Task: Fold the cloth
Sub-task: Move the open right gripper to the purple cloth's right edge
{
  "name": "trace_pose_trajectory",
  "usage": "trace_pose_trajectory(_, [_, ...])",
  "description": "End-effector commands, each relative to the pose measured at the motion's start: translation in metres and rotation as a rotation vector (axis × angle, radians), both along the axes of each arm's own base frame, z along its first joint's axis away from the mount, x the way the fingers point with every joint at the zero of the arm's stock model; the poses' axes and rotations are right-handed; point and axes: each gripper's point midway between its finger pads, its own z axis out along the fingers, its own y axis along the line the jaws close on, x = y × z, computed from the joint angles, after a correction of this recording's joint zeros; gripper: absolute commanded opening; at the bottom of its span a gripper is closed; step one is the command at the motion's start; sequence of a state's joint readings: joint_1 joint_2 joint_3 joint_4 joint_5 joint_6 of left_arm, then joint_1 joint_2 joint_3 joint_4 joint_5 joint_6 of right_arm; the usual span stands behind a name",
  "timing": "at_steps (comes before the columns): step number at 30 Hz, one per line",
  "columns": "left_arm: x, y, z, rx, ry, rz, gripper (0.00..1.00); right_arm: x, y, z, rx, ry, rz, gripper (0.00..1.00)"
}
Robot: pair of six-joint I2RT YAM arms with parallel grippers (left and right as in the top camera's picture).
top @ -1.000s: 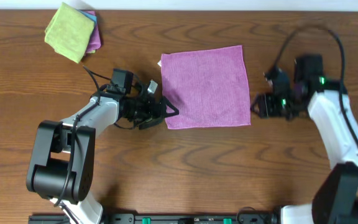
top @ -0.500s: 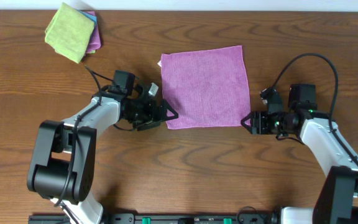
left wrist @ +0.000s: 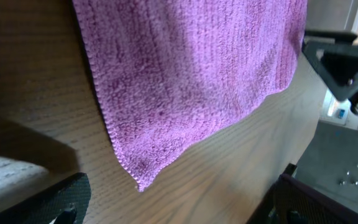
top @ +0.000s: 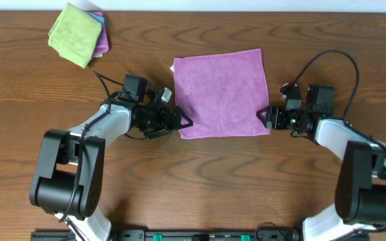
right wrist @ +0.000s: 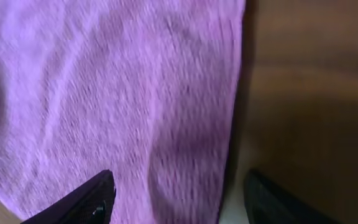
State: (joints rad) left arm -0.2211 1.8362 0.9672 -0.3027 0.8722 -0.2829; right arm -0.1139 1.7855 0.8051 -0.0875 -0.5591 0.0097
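Well, the wooden desk point(top: 32, 80) fills my whole overhead view, and the cloth point(top: 221, 94), mauve and square, lies spread flat on it near the middle, a little toward the far side. The left arm point(top: 106, 120) and the right arm point(top: 334, 130) both reach inward, low over the wood, one from each side of the cloth. The left claw point(top: 183, 119) is at the cloth's left edge, close to the corner on the robot's side. It is released: in the left wrist view its two dark fingers point(left wrist: 64, 198) stand wide apart, and the cloth's corner points down between them, flat on the desk. The right claw point(top: 265, 117) is at the opposite near corner and is also released. The right wrist view is somewhat blurred, but I can see its fingers point(right wrist: 98, 199) apart, with the cloth's right edge running between them and nothing clamped. Far away in the left back corner lies a folded lime green cloth point(top: 76, 33) on top of other folded cloths. A small white tag point(top: 172, 67) sticks out at the mauve cloth's left edge, near the far corner.
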Motion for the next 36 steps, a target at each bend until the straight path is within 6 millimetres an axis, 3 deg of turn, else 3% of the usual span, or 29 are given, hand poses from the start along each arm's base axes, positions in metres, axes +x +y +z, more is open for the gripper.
trace_pose_trajectory(1, [0.004,-0.006,0.016,-0.043,-0.043,-0.027,0.95,-0.024,0.007,-0.034,0.07,0.165,-0.046,0.68])
trace_pose_trajectory(4, [0.004,-0.006,0.016,-0.046,-0.043,-0.028,0.96,-0.048,0.017,-0.04,0.106,0.272,-0.021,0.68])
trace_pose_trajectory(8, [0.006,-0.006,0.016,-0.046,-0.055,-0.028,0.95,-0.077,0.013,-0.05,0.063,0.402,-0.02,0.66])
trace_pose_trajectory(14, [0.008,-0.007,0.017,-0.046,-0.068,-0.028,0.95,-0.098,0.012,-0.053,0.055,0.498,-0.029,0.63])
trace_pose_trajectory(19, [0.009,-0.005,0.015,-0.032,-0.074,-0.025,0.95,-0.117,-0.002,-0.062,-0.038,0.587,-0.063,0.63])
trace_pose_trajectory(25, [0.009,-0.005,0.015,-0.029,-0.073,-0.023,0.95,-0.14,0.015,-0.052,0.07,0.721,-0.09,0.66])
trace_pose_trajectory(29, [0.009,-0.005,0.015,-0.029,-0.074,-0.023,0.95,-0.136,0.031,-0.041,0.187,0.712,-0.067,0.7])
trace_pose_trajectory(32, [0.01,-0.005,0.015,-0.029,-0.074,-0.023,0.95,-0.128,0.023,-0.047,0.141,0.679,-0.09,0.71])
trace_pose_trajectory(36, [0.011,-0.005,0.015,-0.03,-0.078,-0.02,0.95,-0.099,0.018,-0.05,0.145,0.599,-0.177,0.73])
